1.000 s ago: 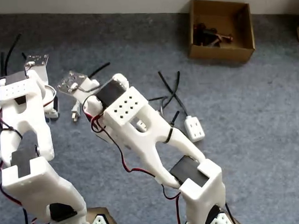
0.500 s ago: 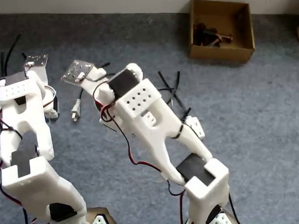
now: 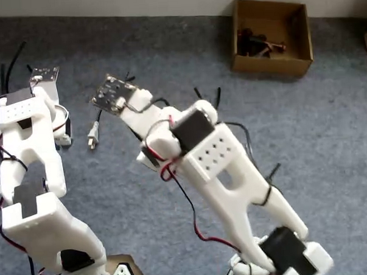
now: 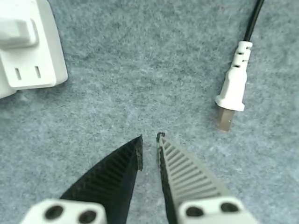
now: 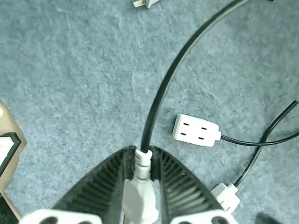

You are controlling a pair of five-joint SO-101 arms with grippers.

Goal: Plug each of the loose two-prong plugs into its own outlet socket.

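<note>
Swung outward, the right fingers (image 5: 105,184) stay clamped on a white plug (image 5: 139,196) — left fingers (image 4: 187,170) nearly together, empty.

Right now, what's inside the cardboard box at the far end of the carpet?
The cardboard box holds a small dark and reddish clutter, too small to identify. Its near wall hides part of its floor.
</note>
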